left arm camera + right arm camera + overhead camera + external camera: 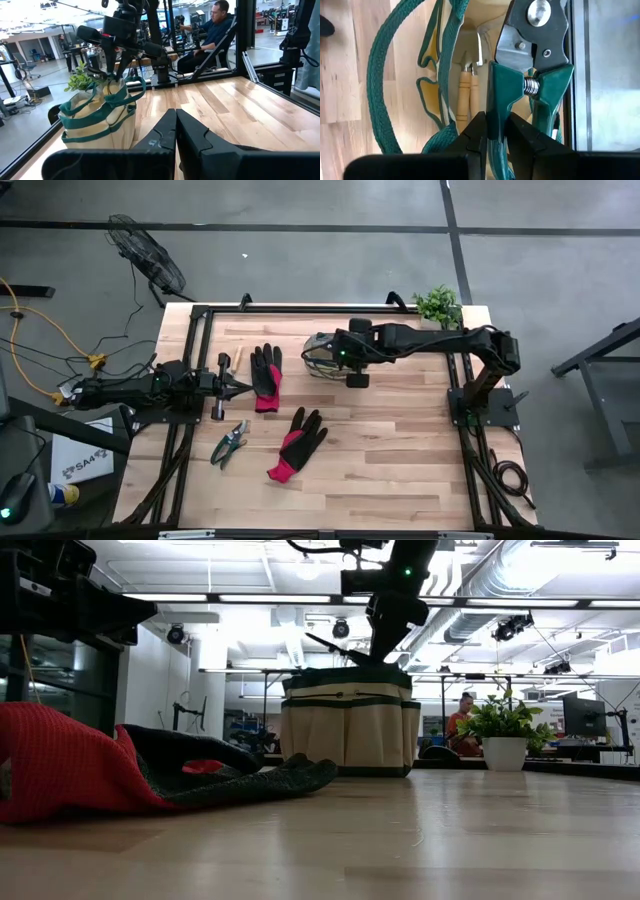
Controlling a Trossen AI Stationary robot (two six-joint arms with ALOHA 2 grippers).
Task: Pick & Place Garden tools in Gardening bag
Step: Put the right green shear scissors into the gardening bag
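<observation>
Red-and-black gloves (296, 442), 2, lie lower centre of the high view, with 1 pruner (229, 444) to their left. Left gripper (238, 387), closed and empty, waits centre-left. Right gripper (492, 131) clamps a green-handled pruner (532, 75) above the gardening bag (318, 358), upper centre; wooden-handled tools (468, 92) inside.
</observation>
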